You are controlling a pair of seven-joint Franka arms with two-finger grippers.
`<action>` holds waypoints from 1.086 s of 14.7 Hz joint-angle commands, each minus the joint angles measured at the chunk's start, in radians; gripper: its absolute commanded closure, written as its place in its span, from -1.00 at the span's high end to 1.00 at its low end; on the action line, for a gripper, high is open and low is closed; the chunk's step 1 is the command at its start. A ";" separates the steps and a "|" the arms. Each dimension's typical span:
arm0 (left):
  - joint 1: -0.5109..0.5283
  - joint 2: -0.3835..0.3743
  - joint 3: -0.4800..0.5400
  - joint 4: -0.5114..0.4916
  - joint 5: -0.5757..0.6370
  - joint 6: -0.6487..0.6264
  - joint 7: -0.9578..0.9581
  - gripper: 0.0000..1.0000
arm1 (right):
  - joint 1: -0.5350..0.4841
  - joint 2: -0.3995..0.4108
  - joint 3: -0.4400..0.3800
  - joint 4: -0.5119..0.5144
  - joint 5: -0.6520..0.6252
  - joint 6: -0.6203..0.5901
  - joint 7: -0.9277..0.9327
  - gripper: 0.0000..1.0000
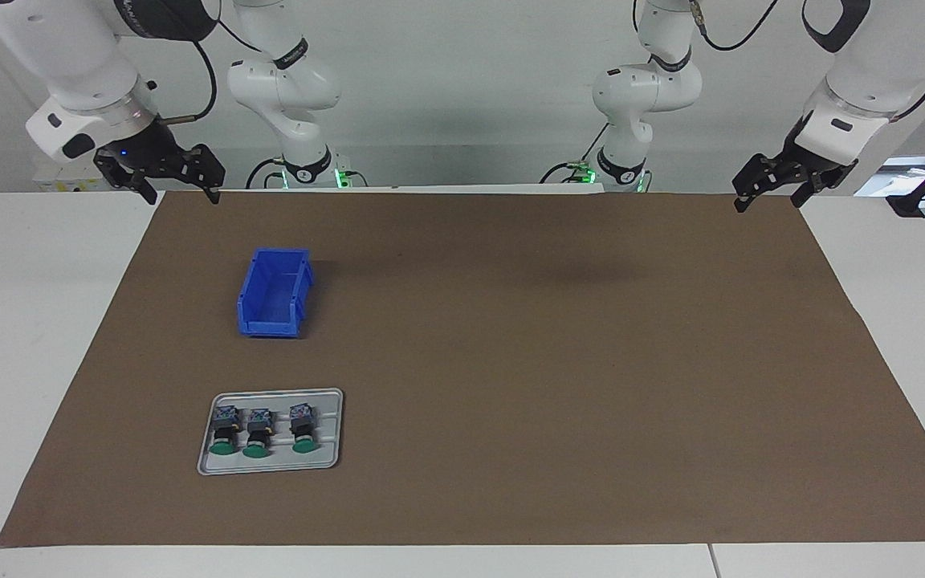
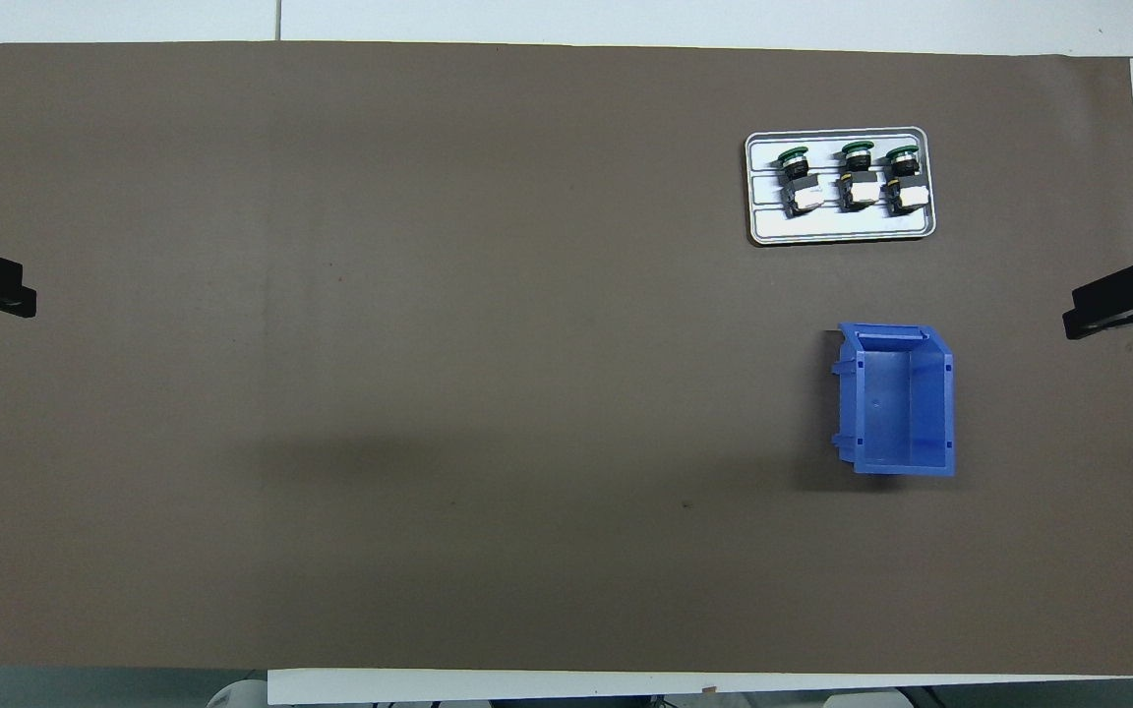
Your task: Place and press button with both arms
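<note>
Brown paper covers most of the white table (image 1: 45, 321), and a pale wall rises past the robots' end of it. Toward the right arm's end lies a shallow grey rectangular tray (image 1: 332, 401) holding three small push-button switches in a row, each lying on its side with a round flat green cap, black cylindrical body and grey-blue block base. The caps point away from the robots. The middle button (image 1: 258, 431) lies between its two twins, close to but apart from them. Nearer to the robots than the tray, well apart from it, stands an open blue plastic bin (image 1: 274, 291) with nothing visible inside.

Both large white jointed arms wait, raised at the table's two ends. The right gripper (image 1: 176, 191) hangs by the middle of the paper's edge at its own end, fingers spread wide and holding nothing. The left gripper (image 1: 768, 197) hangs by the middle of the opposite edge, fingers likewise wide and empty.
</note>
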 commanded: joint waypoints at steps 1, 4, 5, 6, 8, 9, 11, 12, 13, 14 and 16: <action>0.008 0.003 0.000 0.024 -0.005 -0.015 -0.004 0.99 | -0.011 -0.004 0.004 0.000 0.011 0.016 0.003 0.99; 0.010 0.031 0.002 0.053 -0.005 -0.041 -0.004 0.99 | -0.004 -0.008 0.004 -0.006 0.013 0.007 0.007 0.99; 0.007 0.031 0.002 0.056 -0.004 -0.044 -0.004 0.99 | -0.004 -0.013 0.004 -0.014 0.013 0.005 0.008 0.99; 0.008 0.031 0.002 0.056 -0.004 -0.050 -0.004 0.99 | -0.010 -0.013 0.004 -0.017 0.013 0.005 0.007 0.99; 0.008 0.026 0.002 0.046 -0.002 -0.054 -0.004 0.99 | -0.010 -0.014 0.003 -0.026 0.013 0.016 -0.022 0.99; 0.008 0.026 0.002 0.044 -0.004 -0.055 -0.004 0.99 | -0.004 -0.011 0.004 -0.025 0.019 0.049 -0.033 0.99; 0.008 0.026 0.002 0.044 -0.004 -0.052 -0.004 0.99 | 0.040 0.027 0.007 -0.028 0.019 0.137 -0.030 0.99; 0.008 0.023 0.002 0.036 -0.004 -0.054 -0.006 0.99 | 0.074 0.067 0.007 -0.017 0.020 0.183 -0.023 0.99; 0.008 0.020 0.002 0.032 -0.004 -0.049 -0.006 0.99 | 0.094 0.109 0.007 -0.017 0.026 0.255 0.014 0.99; 0.008 0.020 0.002 0.032 -0.004 -0.046 -0.006 1.00 | 0.128 0.163 0.007 -0.013 0.042 0.327 0.067 0.99; 0.008 0.019 0.002 0.032 -0.004 -0.067 -0.004 1.00 | 0.180 0.309 0.007 0.048 0.040 0.430 0.123 0.99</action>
